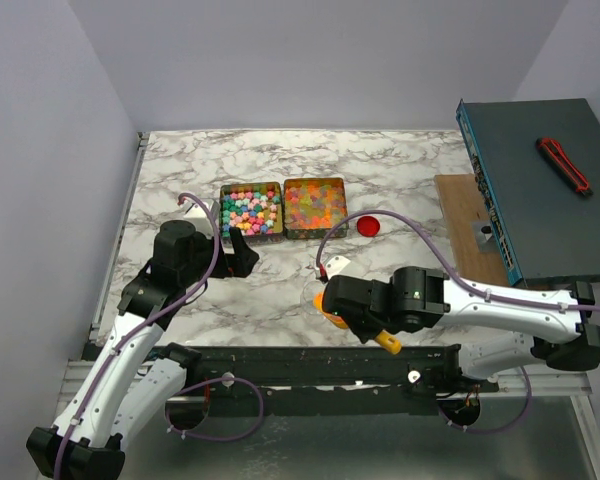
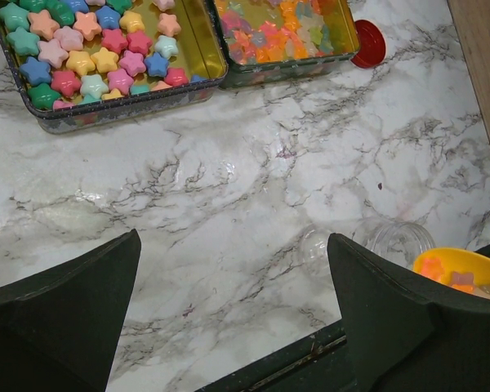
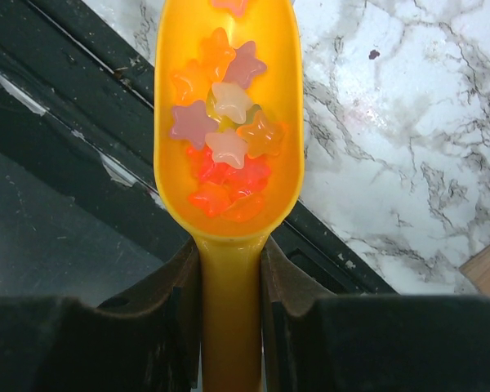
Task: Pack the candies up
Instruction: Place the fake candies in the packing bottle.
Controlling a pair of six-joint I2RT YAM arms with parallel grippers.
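Note:
Pastel star candies [image 1: 250,208] fill the left tin, also in the left wrist view [image 2: 82,57]. Glossy jelly candies [image 1: 314,203] fill the right tin [image 2: 282,33]. My right gripper [image 3: 230,302] is shut on the handle of a yellow-orange scoop [image 3: 229,122], which holds several star jellies [image 3: 224,139] above the table's front edge. In the top view the scoop [image 1: 330,305] is at front centre. A clear jar [image 2: 396,241] lies beside the scoop [image 2: 465,269]. My left gripper [image 2: 233,310] is open and empty, just in front of the pastel tin [image 1: 242,255].
A round red cap [image 1: 369,226] lies right of the jelly tin, also in the left wrist view [image 2: 367,45]. A wooden board [image 1: 465,215] and a blue-grey box [image 1: 540,200] with a red-black tool [image 1: 563,164] stand at the right. A black rail [image 1: 310,365] runs along the front edge.

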